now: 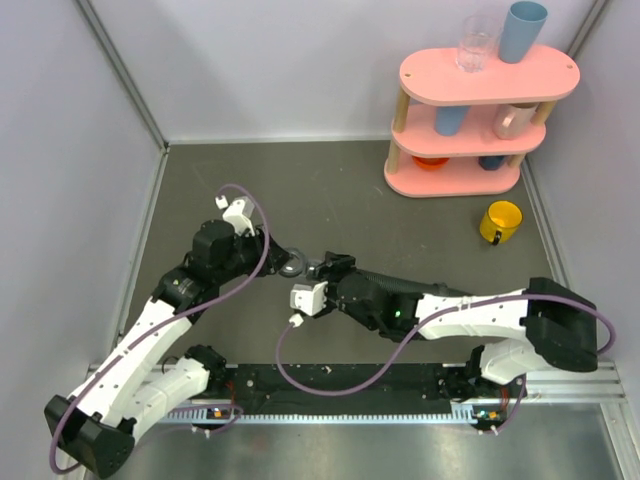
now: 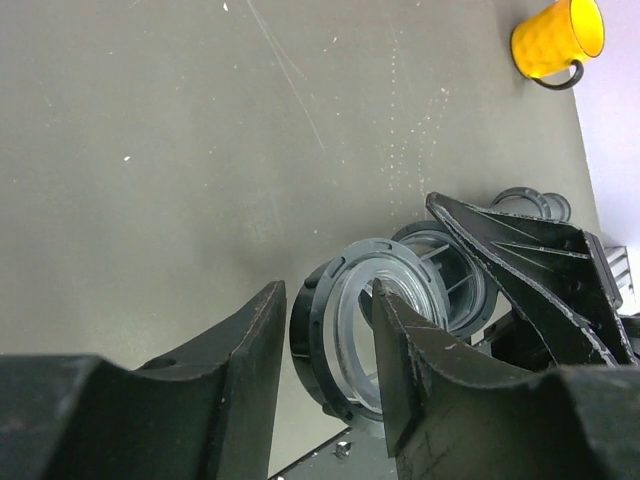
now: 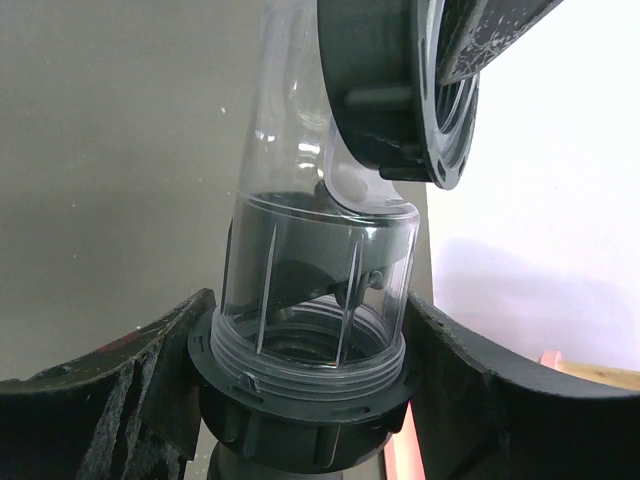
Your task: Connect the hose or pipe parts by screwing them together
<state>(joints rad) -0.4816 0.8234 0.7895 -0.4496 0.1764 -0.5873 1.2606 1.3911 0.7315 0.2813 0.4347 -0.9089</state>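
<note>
Clock set from mat centre, top view. Grey mat (image 1: 330, 185) lies open from 9 through 12 o'clock, with free passage up to the back wall. The pink shelf (image 1: 470, 110) loaded with cups blocks 1–2 o'clock. A yellow mug (image 1: 502, 221) sits near the shelf's 5 o'clock, leaving only a narrow gap between them.

Centre is jammed: left gripper (image 1: 282, 260) is closing on the ring nut (image 2: 318, 330) and right gripper (image 1: 335, 268) is clamped on the elbow fitting (image 3: 320, 280), nose to nose, no way between. The black ribbed hose (image 1: 395, 285) trails toward 4 o'clock under the right arm. A purple cable (image 1: 330, 385) loops across 6 o'clock. Side walls close 3 and 9.
</note>
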